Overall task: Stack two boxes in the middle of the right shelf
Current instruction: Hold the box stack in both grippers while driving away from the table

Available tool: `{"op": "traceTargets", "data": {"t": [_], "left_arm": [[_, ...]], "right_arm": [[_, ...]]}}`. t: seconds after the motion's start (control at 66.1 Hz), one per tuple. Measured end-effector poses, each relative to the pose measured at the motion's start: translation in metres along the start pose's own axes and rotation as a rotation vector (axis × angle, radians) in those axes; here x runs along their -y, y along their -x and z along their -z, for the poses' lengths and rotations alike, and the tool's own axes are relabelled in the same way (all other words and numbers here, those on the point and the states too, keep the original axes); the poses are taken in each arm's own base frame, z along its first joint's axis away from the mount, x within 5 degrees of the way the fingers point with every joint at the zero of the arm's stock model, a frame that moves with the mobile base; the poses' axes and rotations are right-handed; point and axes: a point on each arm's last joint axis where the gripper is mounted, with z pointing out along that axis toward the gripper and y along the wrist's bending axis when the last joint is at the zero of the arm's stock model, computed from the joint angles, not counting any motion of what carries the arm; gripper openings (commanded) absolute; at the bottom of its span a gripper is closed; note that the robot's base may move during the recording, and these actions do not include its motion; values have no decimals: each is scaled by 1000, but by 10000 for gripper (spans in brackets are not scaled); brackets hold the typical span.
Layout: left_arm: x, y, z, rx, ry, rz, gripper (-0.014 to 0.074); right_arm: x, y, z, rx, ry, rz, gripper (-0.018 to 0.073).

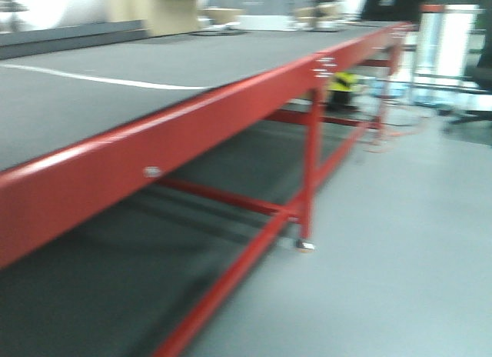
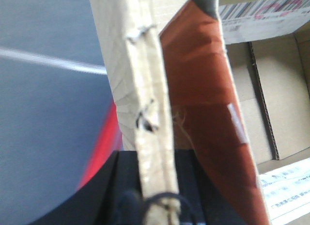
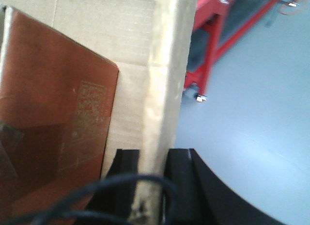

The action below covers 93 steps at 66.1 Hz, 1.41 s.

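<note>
I am clamping a cardboard box [image 2: 126,65] between both arms. My left pincer [image 2: 156,174] is closed on the raw top edge of one wall, and my right pincer [image 3: 152,171] is closed the same way on the edge of the opposite wall [image 3: 167,65]. In each wrist view the gripped edge is running straight up and away from the black fingers, so the box is hanging between my two pincers with its span lying across me from left to right. Inside it a glossy brown panel [image 2: 203,89] is leaning against the wall, and a barcode label [image 2: 261,14] is showing on cardboard further in. I cannot tell whether that is a second box or part of the same one. The relation that matters is where the shelf lies from this load, and no steel shelf is showing in any view. The front camera is giving me only the red-framed, grey-topped table [image 1: 231,118] stretching ahead on the left and open grey floor [image 1: 400,241] on the right. The whole picture is smeared, which I am reading as the base being on the move. Past my right-hand wall I am seeing the same table's legs [image 3: 213,40] and more floor. Since the shelf is meant to be on the right, I am judging that the right arm will arrive first and the box must go in sideways.
</note>
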Motion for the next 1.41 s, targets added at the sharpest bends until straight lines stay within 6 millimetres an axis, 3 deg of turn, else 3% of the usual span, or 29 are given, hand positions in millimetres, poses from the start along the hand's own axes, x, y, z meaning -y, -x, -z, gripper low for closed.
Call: {"op": "traceTargets", "data": {"t": [1.407], "left_arm": [[0,0,0,-2,0,0,-111]], "right_arm": [[0,0,1,2,0,0,-155]]}}
